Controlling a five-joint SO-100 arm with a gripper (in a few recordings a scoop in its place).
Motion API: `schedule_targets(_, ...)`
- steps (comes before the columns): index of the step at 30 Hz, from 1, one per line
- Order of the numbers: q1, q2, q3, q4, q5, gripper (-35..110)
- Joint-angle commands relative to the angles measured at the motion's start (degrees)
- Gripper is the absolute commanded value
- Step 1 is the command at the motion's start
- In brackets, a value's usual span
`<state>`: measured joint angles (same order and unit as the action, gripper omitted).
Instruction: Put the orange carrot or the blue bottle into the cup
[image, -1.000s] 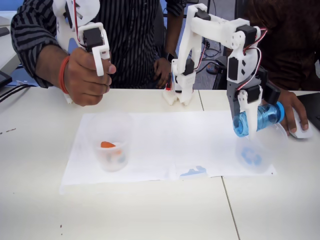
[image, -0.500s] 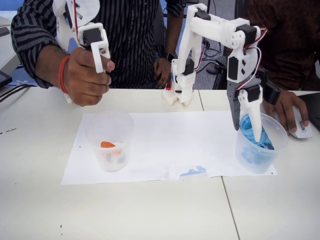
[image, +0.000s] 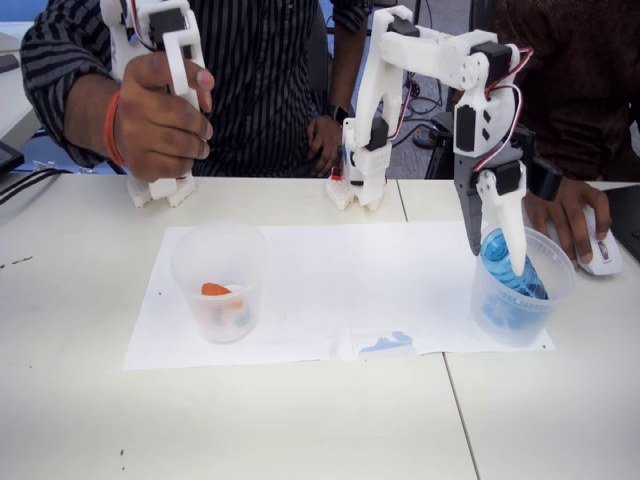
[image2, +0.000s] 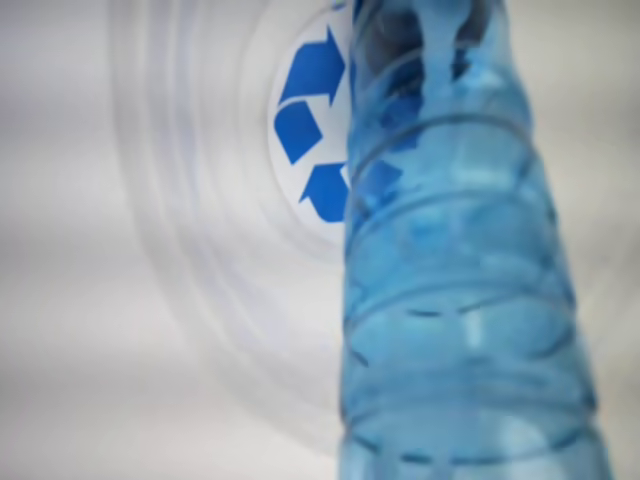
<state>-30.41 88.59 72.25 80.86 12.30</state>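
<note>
The blue bottle (image: 517, 277) leans tilted inside the cup (image: 556, 292) at the right end of the paper; the cup's blue arrows symbol (image: 497, 313) shows through its wall. My gripper (image: 493, 243) points down into that cup with its white finger (image: 507, 232) against the bottle, and the jaws stand apart. In the wrist view the ribbed bottle (image2: 460, 300) rises close in front of the cup's arrows symbol (image2: 312, 125). The orange carrot (image: 215, 290) lies inside another clear cup (image: 222, 250) on the left.
A white paper sheet (image: 340, 270) lies under both cups, with a small blue scrap (image: 388, 343) at its front edge. My arm's base (image: 358, 185) stands behind the sheet. A person's hand (image: 565, 215) rests just behind the right cup beside a white mouse (image: 603, 255).
A second ago the bottle hung sideways in my gripper above the cup. It has since dropped into the cup and leans there, and my gripper has hardly moved.
</note>
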Motion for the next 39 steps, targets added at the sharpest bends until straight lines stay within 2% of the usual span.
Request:
schedule_targets(1,-0.6,13.8,-5.4,0.2,0.4,42)
schedule_targets(6,-0.6,19.2,-5.1,0.6,0.4,42)
schedule_targets(13,-0.2,28.9,-5.2,7.8,0.4,42)
schedule_targets(29,20.6,49.1,-3.7,18.8,0.2,42)
schedule_targets(39,23.7,62.1,16.7,17.1,0.2,42)
